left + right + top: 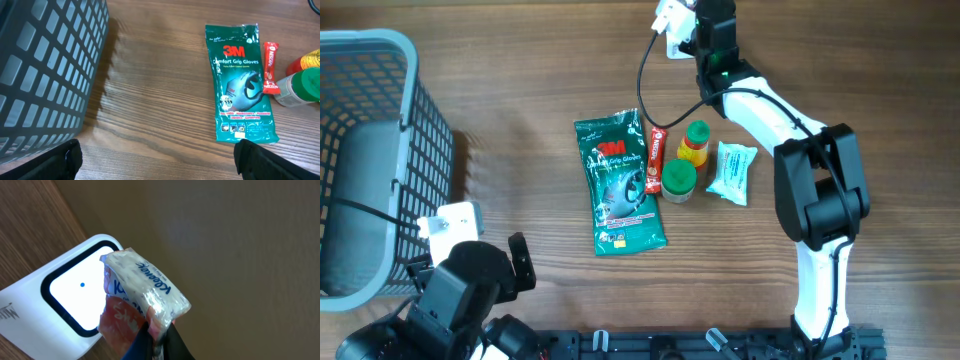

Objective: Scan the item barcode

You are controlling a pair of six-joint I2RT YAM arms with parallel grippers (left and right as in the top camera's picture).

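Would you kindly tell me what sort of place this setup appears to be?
Probably a mock shop checkout on a wooden table: a white barcode scanner, a grey shopping basket, and packaged goods such as a glove pack laid out.

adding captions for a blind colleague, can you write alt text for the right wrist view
The right gripper, shut on a small Kleenex tissue pack, holds it in front of a white barcode scanner whose lit window shows a blue dot. A strip of wooden table shows at upper left.

Bright, even light; the basket (45,75) casts a soft shadow rightward.
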